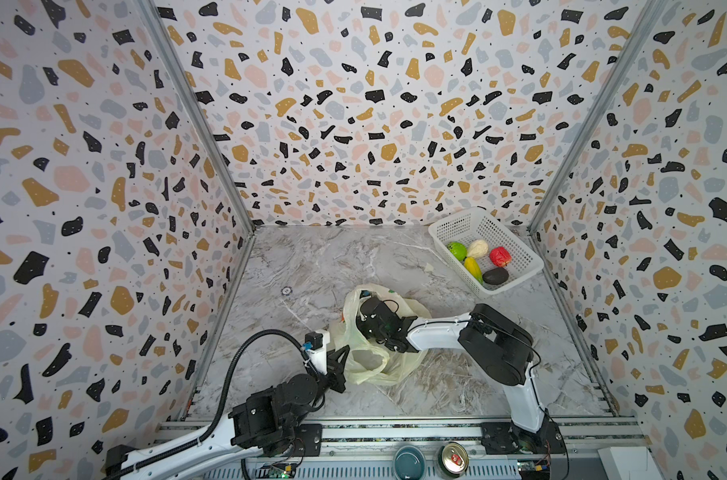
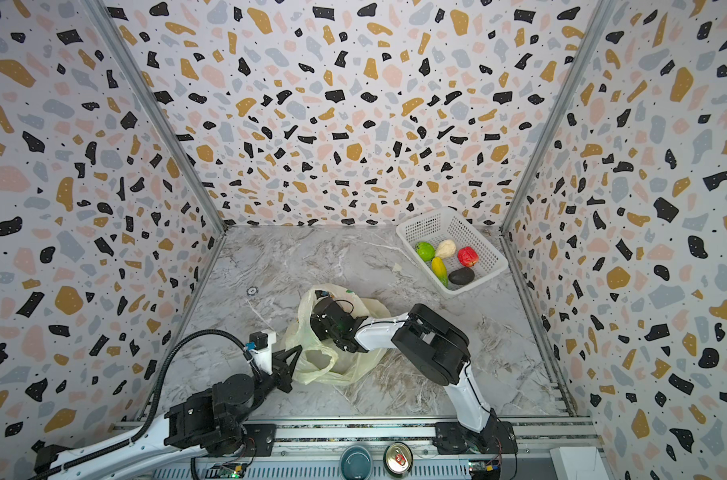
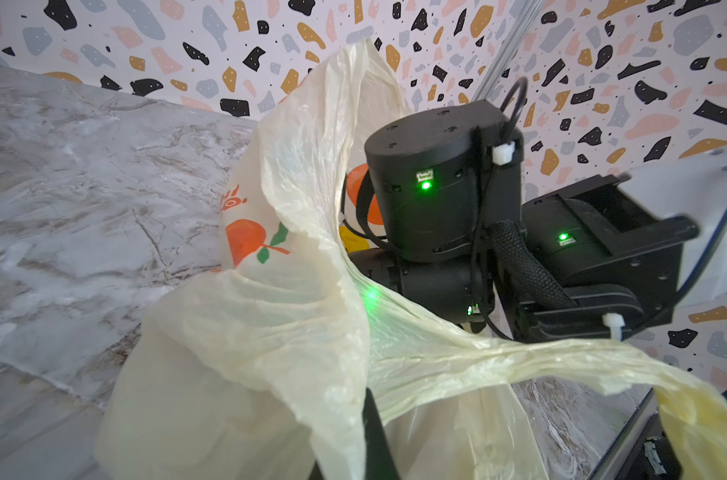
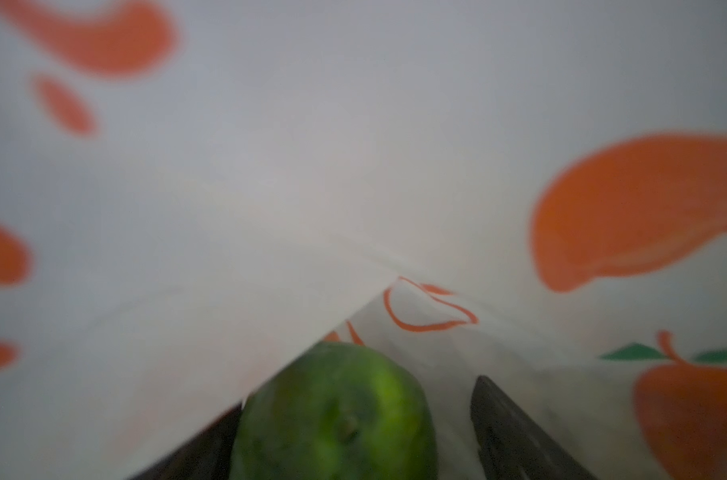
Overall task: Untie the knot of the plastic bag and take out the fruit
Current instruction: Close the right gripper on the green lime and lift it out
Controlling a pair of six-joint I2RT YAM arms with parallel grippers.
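Note:
The pale-yellow plastic bag (image 1: 378, 365) (image 2: 332, 368) lies on the marble table with its mouth open. The knot is out of view. My left gripper (image 1: 339, 365) (image 3: 370, 399) is shut on the bag's near edge and holds a fold of plastic (image 3: 270, 332) up. My right wrist (image 1: 380, 322) reaches into the bag's mouth, so that gripper is hidden in both top views. Inside the bag, my right gripper (image 4: 353, 399) stands open around a dark green fruit (image 4: 336, 415), with a gap at one finger (image 4: 503, 424).
A white perforated basket (image 1: 469, 220) at the back right holds lime green (image 1: 457, 250), cream (image 1: 477, 248), red (image 1: 499, 256), yellow (image 1: 472, 266) and near-black (image 1: 495, 275) fruit. A bowl (image 1: 409, 461) and a can (image 1: 454, 458) sit by the front rail. Patterned walls close in three sides.

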